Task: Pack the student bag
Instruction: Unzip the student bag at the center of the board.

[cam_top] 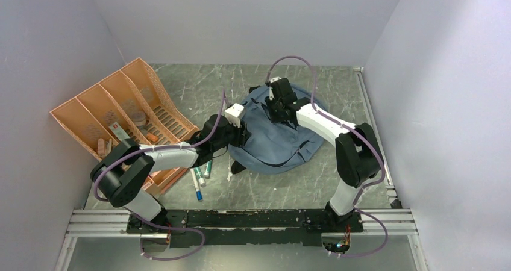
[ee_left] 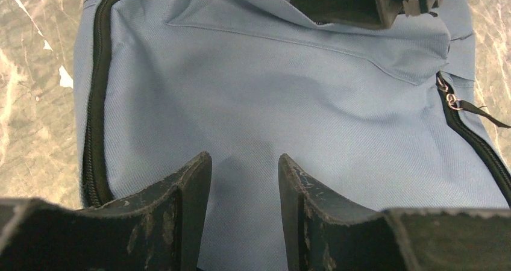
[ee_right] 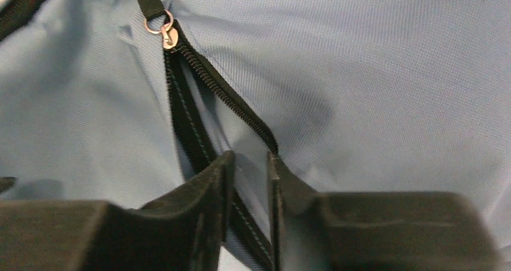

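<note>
I judge I'm at the step of opening the student bag (cam_top: 274, 141), which lies slumped on the bench (cam_top: 337, 180) between my arms. My right jaws stand narrowly apart astride the parted zipper (ee_right: 223, 90), with its pull (ee_right: 166, 35) just beyond. My left jaws, apart, sit over plain fabric at the bag's near side. The next move probably calls for pinching one zipper edge and lifting it while the left steadies the bag.

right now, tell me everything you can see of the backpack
The backpack is soft grey-blue woven fabric with black zipper trim and black straps, lying slumped flat on the table. One zipper is partly open, its metal pull carrying a black tab. The left gripper rests on its front panel, jaws apart; the right gripper straddles the open zipper's edge.
</note>
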You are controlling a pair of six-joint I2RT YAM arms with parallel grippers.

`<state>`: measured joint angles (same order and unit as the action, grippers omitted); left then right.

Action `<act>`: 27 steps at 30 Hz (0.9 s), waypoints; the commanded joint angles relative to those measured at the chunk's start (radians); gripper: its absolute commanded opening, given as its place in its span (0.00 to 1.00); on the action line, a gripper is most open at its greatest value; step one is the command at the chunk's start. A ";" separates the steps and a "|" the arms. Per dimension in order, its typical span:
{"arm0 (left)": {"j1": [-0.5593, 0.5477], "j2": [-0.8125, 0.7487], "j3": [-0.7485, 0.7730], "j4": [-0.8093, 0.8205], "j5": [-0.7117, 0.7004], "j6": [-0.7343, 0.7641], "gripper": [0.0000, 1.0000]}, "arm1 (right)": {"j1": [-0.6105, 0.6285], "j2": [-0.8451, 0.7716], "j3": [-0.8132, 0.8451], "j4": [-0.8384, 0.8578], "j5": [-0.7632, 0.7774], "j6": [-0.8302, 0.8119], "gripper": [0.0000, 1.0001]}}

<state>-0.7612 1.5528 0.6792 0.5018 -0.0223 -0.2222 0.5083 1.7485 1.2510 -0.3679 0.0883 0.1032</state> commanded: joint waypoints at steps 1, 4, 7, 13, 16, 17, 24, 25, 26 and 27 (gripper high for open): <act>-0.006 0.002 0.014 0.049 -0.016 -0.012 0.49 | 0.032 -0.038 -0.054 -0.015 0.096 -0.068 0.39; -0.006 0.009 0.020 0.052 -0.013 -0.015 0.50 | 0.053 -0.042 -0.057 -0.010 0.170 -0.093 0.48; -0.007 0.013 0.020 0.053 -0.011 -0.018 0.50 | 0.067 -0.034 -0.042 -0.010 0.237 -0.124 0.52; -0.006 0.005 0.009 0.055 -0.011 -0.019 0.50 | 0.100 -0.007 -0.012 -0.012 0.386 -0.170 0.59; -0.006 0.002 0.003 0.055 -0.013 -0.021 0.50 | 0.104 0.018 -0.007 -0.015 0.428 -0.192 0.63; -0.006 0.000 0.001 0.055 -0.014 -0.021 0.50 | 0.105 0.025 -0.007 -0.016 0.438 -0.197 0.65; -0.007 0.000 -0.007 0.063 -0.014 -0.025 0.50 | 0.105 0.090 0.022 0.005 0.482 -0.235 0.70; -0.006 -0.003 -0.007 0.062 -0.014 -0.026 0.50 | 0.105 0.102 0.031 0.007 0.495 -0.240 0.71; -0.006 -0.004 -0.007 0.062 -0.015 -0.025 0.50 | 0.105 0.117 0.042 0.011 0.511 -0.243 0.71; -0.006 -0.005 -0.009 0.062 -0.016 -0.025 0.50 | 0.105 0.133 0.051 0.015 0.529 -0.249 0.71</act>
<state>-0.7612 1.5578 0.6792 0.5125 -0.0227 -0.2359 0.6136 1.8019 1.2781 -0.3405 0.5396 -0.1089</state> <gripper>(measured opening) 0.499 0.703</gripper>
